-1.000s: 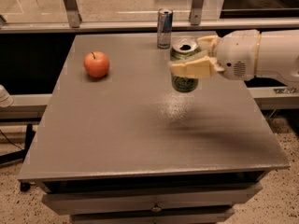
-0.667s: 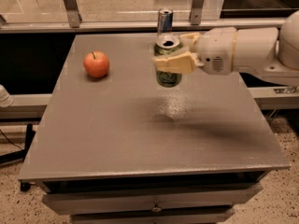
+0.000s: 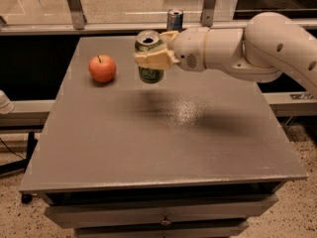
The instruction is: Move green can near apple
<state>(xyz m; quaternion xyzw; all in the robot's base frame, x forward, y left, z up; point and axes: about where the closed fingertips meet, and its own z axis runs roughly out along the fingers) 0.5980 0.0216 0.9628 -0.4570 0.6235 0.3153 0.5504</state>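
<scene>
The green can [image 3: 150,74] has a silver top and hangs in the air above the grey table [image 3: 148,143], held upright. My gripper [image 3: 152,56] is shut on the green can, its cream fingers [image 3: 153,61] wrapped around the can's upper half, with the white arm reaching in from the right. The orange-red apple [image 3: 102,68] sits on the table at the far left, a short way left of the can.
A slim blue-and-silver can [image 3: 174,20] stands at the table's far edge, behind the gripper. A metal rail and posts [image 3: 74,6] run behind the table. Drawers [image 3: 163,217] lie under the table's front edge.
My gripper has carried the green can to the left, away from the table's right side and closer to the apple. The apple and the blue can have not moved.
</scene>
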